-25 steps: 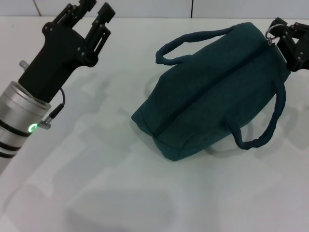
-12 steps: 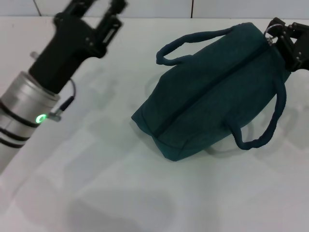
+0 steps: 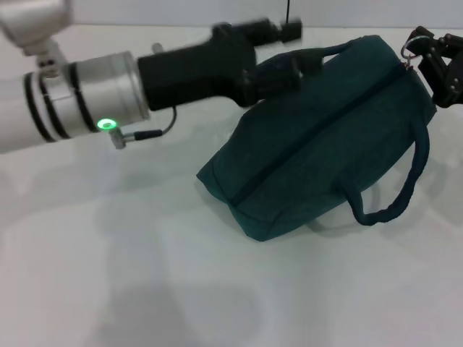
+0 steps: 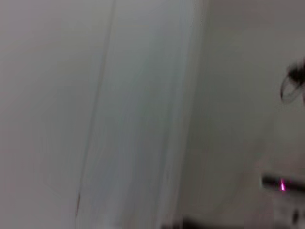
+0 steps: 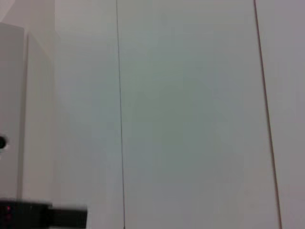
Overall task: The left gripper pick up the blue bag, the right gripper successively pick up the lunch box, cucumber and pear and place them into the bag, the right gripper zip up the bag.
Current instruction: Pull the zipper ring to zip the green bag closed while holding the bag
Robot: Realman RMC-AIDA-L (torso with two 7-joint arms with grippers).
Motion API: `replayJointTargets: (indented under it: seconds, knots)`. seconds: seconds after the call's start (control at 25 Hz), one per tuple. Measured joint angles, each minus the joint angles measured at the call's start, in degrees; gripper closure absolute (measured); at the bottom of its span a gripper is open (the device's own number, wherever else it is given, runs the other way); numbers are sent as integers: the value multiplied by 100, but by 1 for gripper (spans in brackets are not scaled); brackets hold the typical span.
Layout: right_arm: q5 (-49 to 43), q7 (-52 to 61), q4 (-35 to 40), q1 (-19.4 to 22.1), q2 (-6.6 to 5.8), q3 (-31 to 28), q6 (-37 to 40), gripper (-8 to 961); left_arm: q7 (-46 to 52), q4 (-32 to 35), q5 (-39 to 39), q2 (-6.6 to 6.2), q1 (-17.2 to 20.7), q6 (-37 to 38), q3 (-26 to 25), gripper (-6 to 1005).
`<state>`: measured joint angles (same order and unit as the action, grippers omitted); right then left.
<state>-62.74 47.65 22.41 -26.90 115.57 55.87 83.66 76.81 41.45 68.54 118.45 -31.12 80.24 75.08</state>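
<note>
1. The blue bag lies on its side on the white table, over toward the right, its zip line running slantwise from the near left corner up to the far right end.
2. One loop handle droops off the near right side onto the table; the other handle arches along the far top edge.
3. The left gripper reaches across from the left, arm nearly level, its silver wrist showing a green light. The claw is right at the far handle, at the bag's upper left.
4. It is blurred there, so I cannot tell how far its fingers are spread, but they have not closed on the handle.
5. The right gripper sits at the bag's far right end, up by the silver ring pull. Whether it is pinching the ring or the fabric I cannot tell.
6. Both wrist views show mostly pale wall panels, with nothing of the bag but the ring at the left view's right edge.
</note>
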Motion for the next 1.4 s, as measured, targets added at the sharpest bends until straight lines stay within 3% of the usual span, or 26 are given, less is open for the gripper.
replayJointTargets:
  seconds: [0.16, 0.32, 0.8, 1.28, 1.4]
  knots:
    - [0, 0, 0, 1, -1, 1, 0, 938, 779, 655, 1007, 113, -11, -315, 21, 430]
    - [-1, -1, 0, -5, 11, 3, 0, 938, 1024, 703, 1267, 117, -133, -385, 42, 431]
    - [-1, -1, -7, 1, 24, 3, -9, 938, 1468, 710, 1475, 124, -192, -1285, 180, 435]
    - [-1, -1, -18, -26, 26, 37, -5, 938, 1469, 742, 1654, 109, -209, -1323, 398, 439]
    - [-1, -1, -18, -41, 27, 45, -3, 938, 1454, 742, 1663, 106, -210, -1308, 402, 554]
